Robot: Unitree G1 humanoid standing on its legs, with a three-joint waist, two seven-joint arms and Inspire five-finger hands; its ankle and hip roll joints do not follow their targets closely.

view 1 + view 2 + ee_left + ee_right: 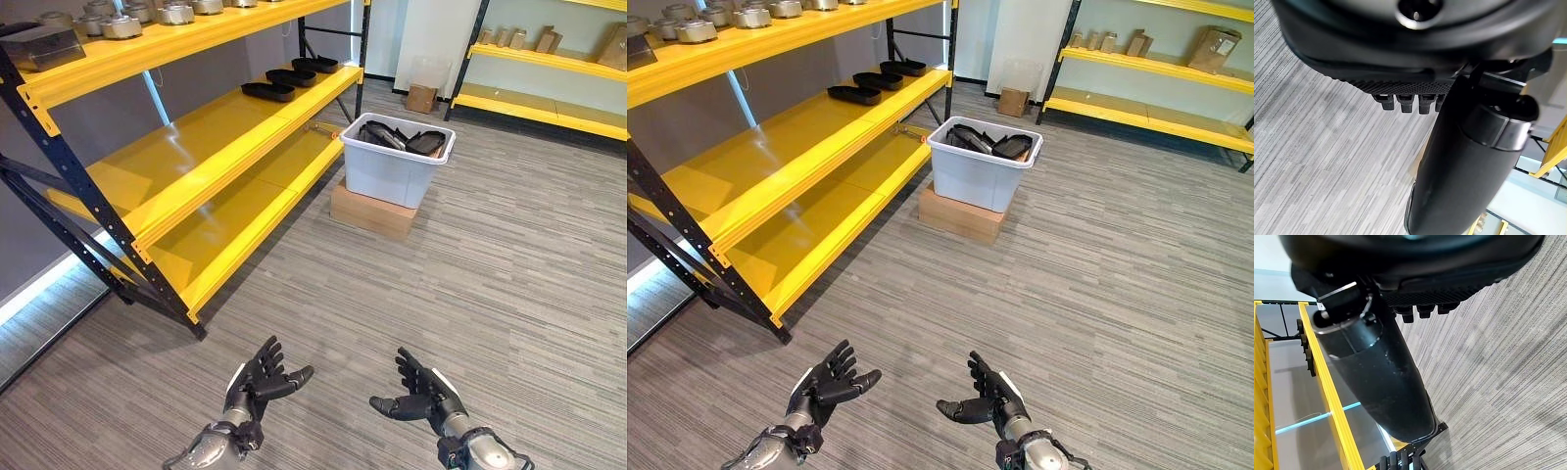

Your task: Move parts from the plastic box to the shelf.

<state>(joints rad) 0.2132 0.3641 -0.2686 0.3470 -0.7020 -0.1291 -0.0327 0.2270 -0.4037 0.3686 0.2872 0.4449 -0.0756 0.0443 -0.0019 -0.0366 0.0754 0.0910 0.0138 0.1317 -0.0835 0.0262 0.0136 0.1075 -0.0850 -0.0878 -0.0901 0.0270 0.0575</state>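
Observation:
A white plastic box [392,171] holding several black parts [404,139] stands on a flat cardboard box [370,211] on the carpet, beside the yellow shelf [196,171]. Three black parts [268,91] lie in a row at the far end of the middle shelf board. My left hand [257,377] and my right hand [423,395] hover high over the carpet at the near edge, far from the box. Both are open with straight fingers and hold nothing.
Round metal parts [120,25] line the top shelf board. A second yellow rack [549,103] with cardboard boxes stands at the back right. A small cardboard box [421,98] sits on the floor behind the plastic box. Grey carpet lies between me and the box.

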